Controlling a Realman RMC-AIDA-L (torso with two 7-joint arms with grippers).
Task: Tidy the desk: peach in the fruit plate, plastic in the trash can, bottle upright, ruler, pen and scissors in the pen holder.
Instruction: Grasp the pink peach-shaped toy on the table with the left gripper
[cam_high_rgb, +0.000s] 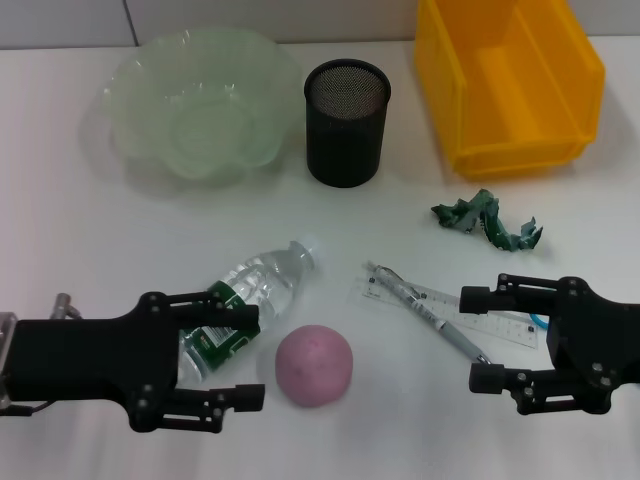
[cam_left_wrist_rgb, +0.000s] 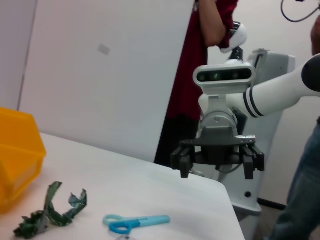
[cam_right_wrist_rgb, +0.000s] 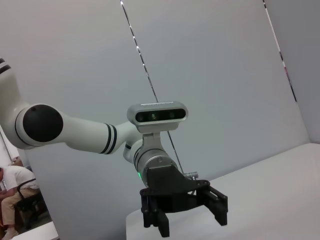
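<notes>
Peach (cam_high_rgb: 314, 365) is sitting beside the left end effector (cam_high_rgb: 240, 355), fingers spread wide, probably rolling away if nudged.

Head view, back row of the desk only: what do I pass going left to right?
Pale green fruit plate → black mesh pen holder → yellow bin. All three stand apart from each other, with nothing visible inside any of them.

White table (cam_high_rgb: 80, 250), bowl (cam_high_rgb: 195, 100), mesh holder (cam_high_rgb: 346, 122), yellow bin (cam_high_rgb: 510, 85), bottle (cam_high_rgb: 245, 300), peach (cam_high_rgb: 314, 365)
</notes>
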